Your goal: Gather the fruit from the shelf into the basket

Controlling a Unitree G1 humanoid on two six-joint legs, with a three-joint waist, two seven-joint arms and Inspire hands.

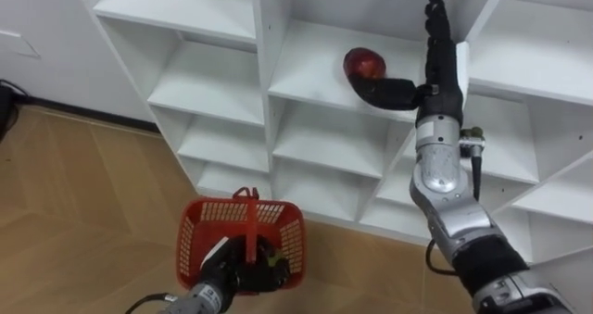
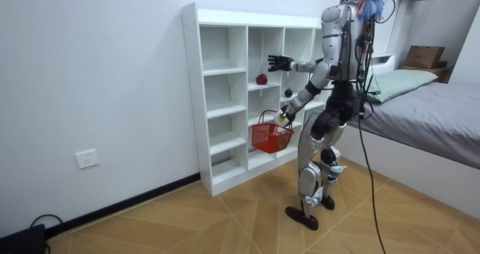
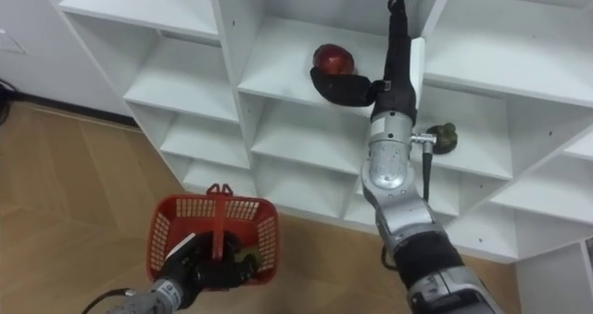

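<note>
Red fruit (image 1: 364,64), apple-like, sits on an upper closet shelf (image 1: 306,87), near the front edge. Right hand (image 1: 437,64) is raised just beside it, fingers straight forward, thumb stretched out low in front of the fruit; contact unclear. Left hand (image 1: 239,275) is curled round the handle of the red basket (image 1: 196,223), held low.

Judgement: fruit is round, firm, smooth-skinned and light, and likely rolls if nudged. Best wrapped across its widest part, thumb opposing fingers, with a moderate squeeze to avoid bruising.
</note>
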